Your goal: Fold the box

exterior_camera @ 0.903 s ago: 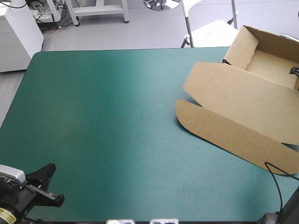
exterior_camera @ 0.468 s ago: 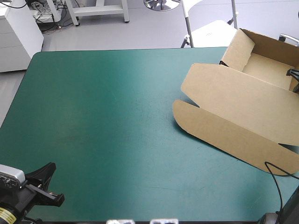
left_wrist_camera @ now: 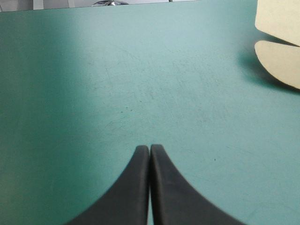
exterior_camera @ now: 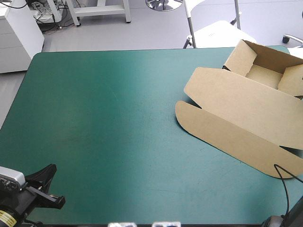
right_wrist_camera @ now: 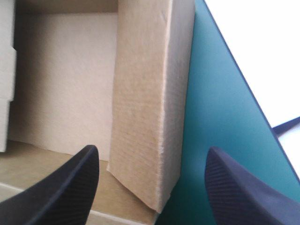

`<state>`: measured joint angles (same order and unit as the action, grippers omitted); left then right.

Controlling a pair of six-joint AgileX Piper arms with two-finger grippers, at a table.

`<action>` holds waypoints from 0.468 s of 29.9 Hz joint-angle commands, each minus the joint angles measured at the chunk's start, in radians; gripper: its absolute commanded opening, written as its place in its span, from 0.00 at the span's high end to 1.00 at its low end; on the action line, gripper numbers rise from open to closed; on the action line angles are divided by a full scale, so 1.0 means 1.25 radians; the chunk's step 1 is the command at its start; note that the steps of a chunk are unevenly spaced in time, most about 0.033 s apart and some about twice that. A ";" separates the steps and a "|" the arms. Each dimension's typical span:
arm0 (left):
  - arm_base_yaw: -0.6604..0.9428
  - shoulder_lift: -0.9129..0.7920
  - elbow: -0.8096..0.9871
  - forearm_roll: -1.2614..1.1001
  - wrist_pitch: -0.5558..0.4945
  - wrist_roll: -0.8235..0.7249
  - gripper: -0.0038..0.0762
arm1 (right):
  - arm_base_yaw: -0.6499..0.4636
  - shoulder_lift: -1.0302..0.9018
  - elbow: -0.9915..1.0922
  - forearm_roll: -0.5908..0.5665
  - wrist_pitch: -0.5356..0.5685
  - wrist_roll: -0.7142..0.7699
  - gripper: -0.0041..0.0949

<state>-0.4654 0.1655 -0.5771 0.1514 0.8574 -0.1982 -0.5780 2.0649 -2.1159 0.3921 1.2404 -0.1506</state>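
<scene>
The corrugated brown box (exterior_camera: 246, 97) forms an open tray, rounded lid (exterior_camera: 232, 130) flat; right gripper (right_wrist_camera: 152, 150) gapes wide over one wall (right_wrist_camera: 150, 103), left gripper (left_wrist_camera: 149, 149) pinched together.

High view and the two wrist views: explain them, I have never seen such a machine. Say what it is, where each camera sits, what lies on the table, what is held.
A two-armed robot stands at a table with a teal-green cover. The high view looks down from above and behind it; each wrist view looks along one arm's gripper. On the table's far right lies a brown board box: an open tray with its lid flat. The left gripper, two black curved fingers, is shut over the bare table, holding nothing. The right gripper is open, one tray wall ahead of its gap; it grips nothing.
</scene>
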 commanded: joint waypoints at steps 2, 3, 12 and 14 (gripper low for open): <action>-0.003 0.012 -0.020 0.003 -0.058 -0.001 0.96 | -0.027 -0.137 -0.099 0.150 0.010 -0.030 0.49; -0.003 0.012 -0.020 0.002 -0.058 -0.001 0.96 | -0.027 -0.156 -0.109 0.176 0.010 -0.047 0.57; -0.003 0.012 -0.020 -0.002 -0.038 -0.001 0.96 | 0.221 -0.352 -0.109 0.204 0.010 -0.161 0.96; -0.003 0.012 -0.020 -0.002 -0.038 -0.001 0.96 | 0.320 -0.378 -0.092 0.143 0.009 -0.161 0.96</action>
<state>-0.4654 0.1655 -0.5771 0.1505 0.8734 -0.1982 -0.3048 1.6701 -2.2311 0.6175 1.2412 -0.3376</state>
